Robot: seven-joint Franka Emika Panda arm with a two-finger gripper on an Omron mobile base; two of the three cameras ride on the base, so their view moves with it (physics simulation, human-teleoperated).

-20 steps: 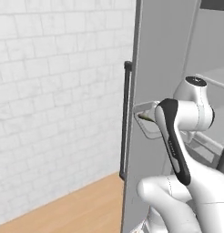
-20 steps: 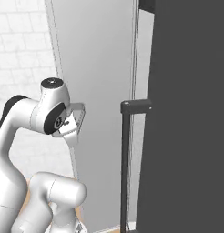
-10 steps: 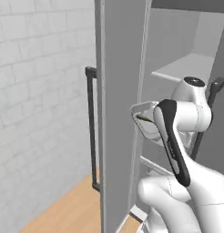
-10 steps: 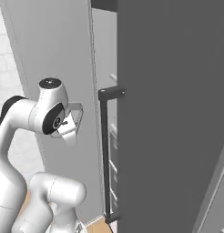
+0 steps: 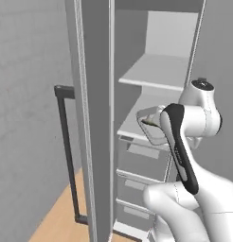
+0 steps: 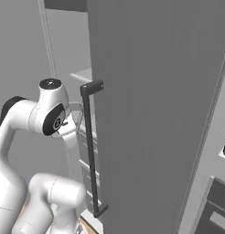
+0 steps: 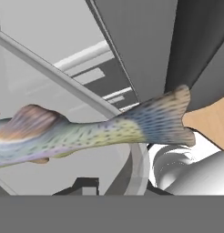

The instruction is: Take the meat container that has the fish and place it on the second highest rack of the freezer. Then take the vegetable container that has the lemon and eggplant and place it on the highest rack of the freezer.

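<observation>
Clear container (image 7: 132, 150) in closed pincer (image 7: 89, 185)

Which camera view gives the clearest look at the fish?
The hand view: the fish stretches across it inside the clear container, with its speckled body and tail plain to see. The left base view shows it as a small dark sliver in the container beside the arm. In the right base view I cannot make it out.
</observation>
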